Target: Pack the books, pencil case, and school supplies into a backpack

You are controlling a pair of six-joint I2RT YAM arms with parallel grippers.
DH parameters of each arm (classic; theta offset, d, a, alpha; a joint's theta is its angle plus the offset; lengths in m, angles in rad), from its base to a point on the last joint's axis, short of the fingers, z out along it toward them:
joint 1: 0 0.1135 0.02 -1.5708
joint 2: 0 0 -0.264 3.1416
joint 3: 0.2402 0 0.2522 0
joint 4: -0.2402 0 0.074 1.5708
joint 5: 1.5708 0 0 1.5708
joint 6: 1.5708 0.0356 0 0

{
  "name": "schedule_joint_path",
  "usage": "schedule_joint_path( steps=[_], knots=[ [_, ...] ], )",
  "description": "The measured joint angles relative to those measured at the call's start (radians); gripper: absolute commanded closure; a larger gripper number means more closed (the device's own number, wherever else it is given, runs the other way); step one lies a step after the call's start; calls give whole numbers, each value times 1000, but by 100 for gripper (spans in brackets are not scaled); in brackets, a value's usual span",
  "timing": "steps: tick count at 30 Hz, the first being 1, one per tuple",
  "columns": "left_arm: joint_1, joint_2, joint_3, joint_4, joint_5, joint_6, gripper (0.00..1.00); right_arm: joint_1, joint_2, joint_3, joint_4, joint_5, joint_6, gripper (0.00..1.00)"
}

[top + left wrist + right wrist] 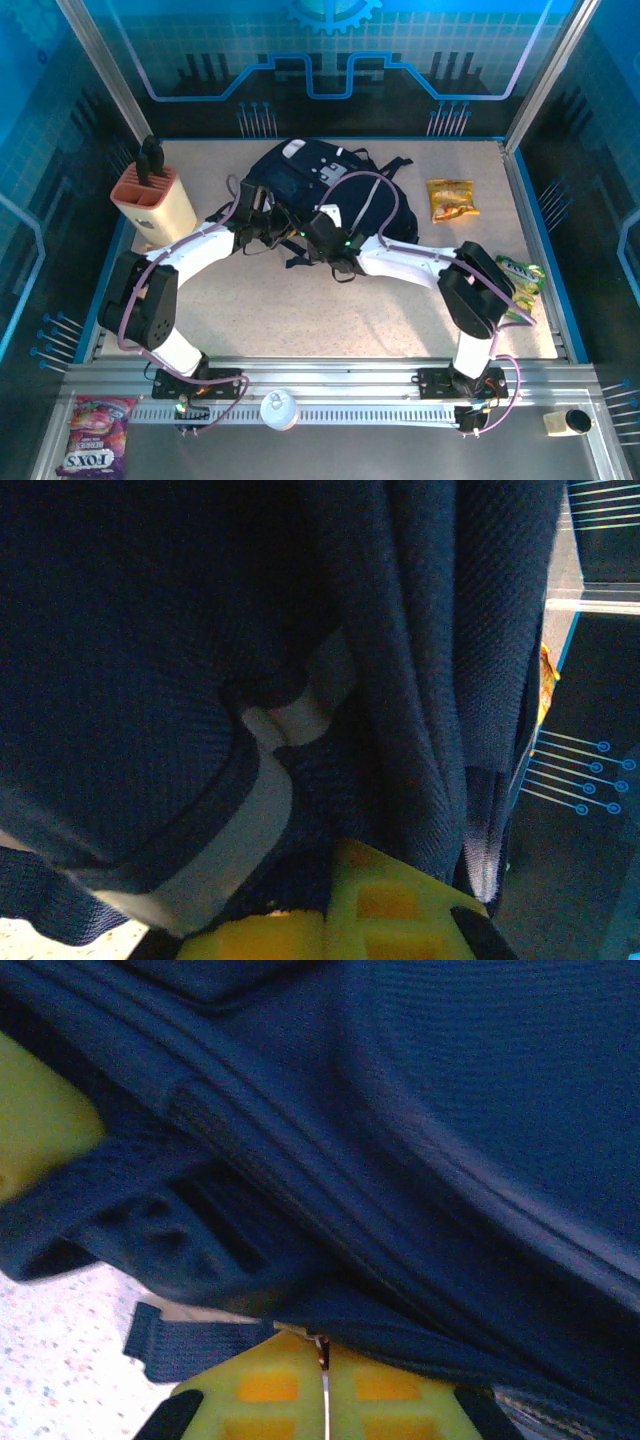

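The dark navy backpack [310, 180] lies at the middle back of the table, its white stripe [250, 830] close up in the left wrist view. My left gripper [262, 222] is at its near left edge, and its yellow fingers [400, 905] are shut on a fold of the navy fabric. My right gripper [316, 230] is at the near edge beside it. The right gripper [322, 1345] is shut, with a thin metal tab at the backpack's seam [400, 1300] pinched between its tips. A dark strap [190, 1345] trails onto the table. The books, pencil case and school supplies are out of view.
A peach knife block [152, 200] with black handles stands at the back left. A yellow-orange snack bag [452, 199] lies at the back right, and a green item [520, 280] sits by the right edge. A candy bag [95, 435] lies off the table, front left.
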State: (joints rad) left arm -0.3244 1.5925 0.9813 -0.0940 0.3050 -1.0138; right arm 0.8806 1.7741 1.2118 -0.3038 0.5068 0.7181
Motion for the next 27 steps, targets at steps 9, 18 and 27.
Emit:
schedule_joint_path(
  steps=[9,18,27],
  knots=[
    [8,10,12,-19,16,18,100,-72,-220,-233,-67,58,73,91],
    [15,13,24,-34,19,21,100,-113,-225,-248,-68,15,17,78],
    [20,14,26,-40,18,22,100,-123,-200,-241,-53,-17,-23,90]
  ],
)
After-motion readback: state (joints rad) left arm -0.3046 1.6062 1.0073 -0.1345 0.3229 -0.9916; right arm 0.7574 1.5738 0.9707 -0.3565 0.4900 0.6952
